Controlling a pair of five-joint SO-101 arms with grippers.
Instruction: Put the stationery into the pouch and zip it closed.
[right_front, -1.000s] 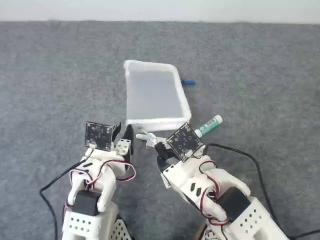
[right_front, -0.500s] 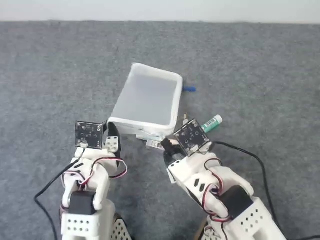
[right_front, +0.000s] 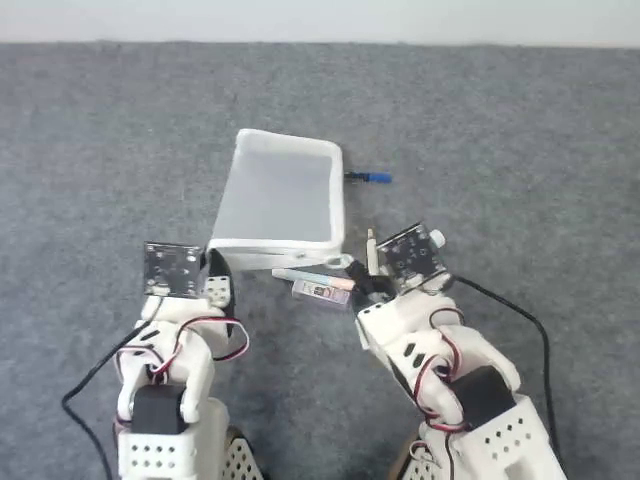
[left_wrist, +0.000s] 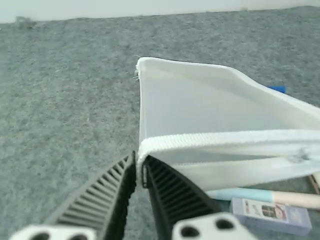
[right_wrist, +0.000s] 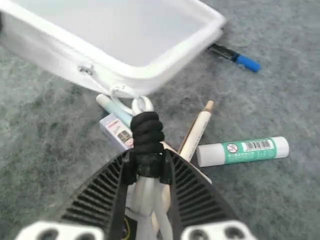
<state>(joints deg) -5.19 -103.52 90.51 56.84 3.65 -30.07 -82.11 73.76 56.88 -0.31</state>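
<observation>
High view: pouch (right_front: 280, 195) sits mid-counter, long zip edge crosswise, facing both arms. Left hand (left_wrist: 139, 167) is pinched on its near-left corner. Right hand (right_wrist: 146, 152) clamps a black-wrapped looped item (right_wrist: 146, 127) just beside that edge, so it is nearer.

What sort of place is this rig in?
Probably a lab or hobby test bench: a grey felt-like table cover, a plain pale wall behind, and a white pouch and glue stick staged as props.
</observation>
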